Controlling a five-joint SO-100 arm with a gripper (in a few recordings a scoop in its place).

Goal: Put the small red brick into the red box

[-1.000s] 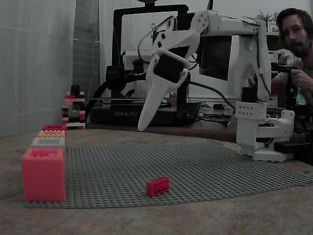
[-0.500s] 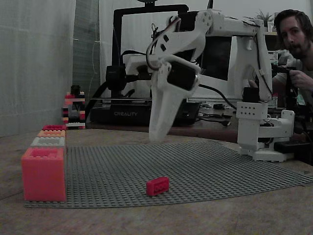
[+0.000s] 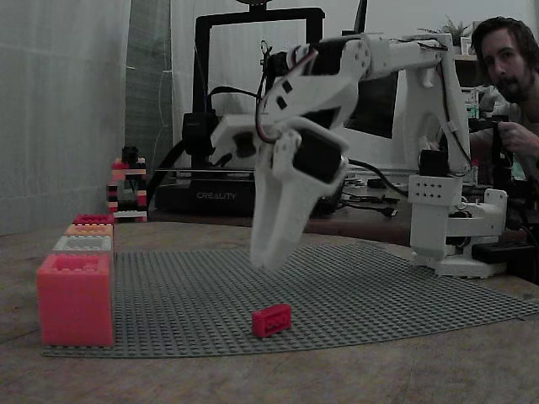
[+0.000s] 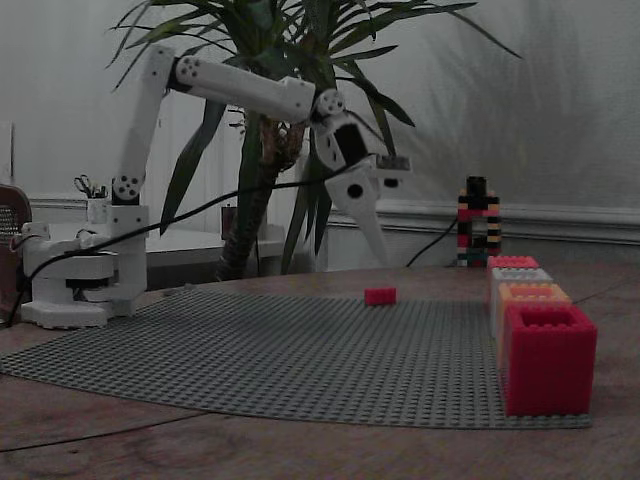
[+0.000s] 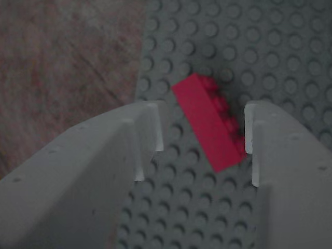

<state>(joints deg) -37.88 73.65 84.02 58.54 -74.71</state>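
The small red brick [image 3: 271, 320] [image 4: 380, 296] lies on its side on the grey studded baseplate [image 3: 362, 290] near its front edge. My white gripper [image 3: 268, 257] [image 4: 379, 252] hangs a little above it, pointing down, and does not touch it. In the wrist view the gripper [image 5: 202, 127] is open. The brick [image 5: 210, 122] lies at a slant between the two fingers, closer to the right finger [image 5: 259, 140]. The red box [image 4: 545, 360] [image 3: 93, 219] stands at one end of a row of boxes along the plate's edge, apart from the gripper.
In the same row stand an orange box [image 4: 530, 293], a grey box [image 4: 520, 274] and a coral-pink box [image 3: 74, 299]. A striped brick tower [image 3: 126, 189] rises behind the row. The arm's base [image 3: 446, 227], a 3D printer [image 3: 210, 168] and a person [image 3: 505, 76] are at the back.
The gripper has swung down toward the front of the plate. It now points steeply down just above the small red brick. The brick has not moved.
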